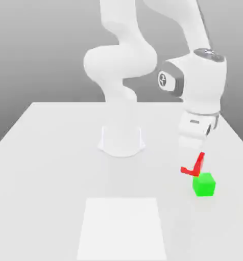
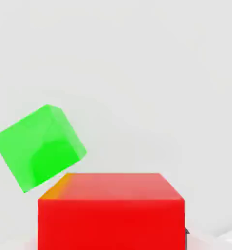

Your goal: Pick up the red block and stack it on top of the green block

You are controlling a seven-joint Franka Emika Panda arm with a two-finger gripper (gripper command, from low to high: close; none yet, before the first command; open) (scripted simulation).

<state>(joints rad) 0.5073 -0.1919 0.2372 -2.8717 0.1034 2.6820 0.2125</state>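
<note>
The red block (image 1: 193, 166) sits clamped between the jaws of the gripper (image 1: 195, 164), lifted clear of the table (image 1: 52, 153). The green block (image 1: 204, 184) rests on the table just below the jaws, slightly toward the exterior view's right.
</note>
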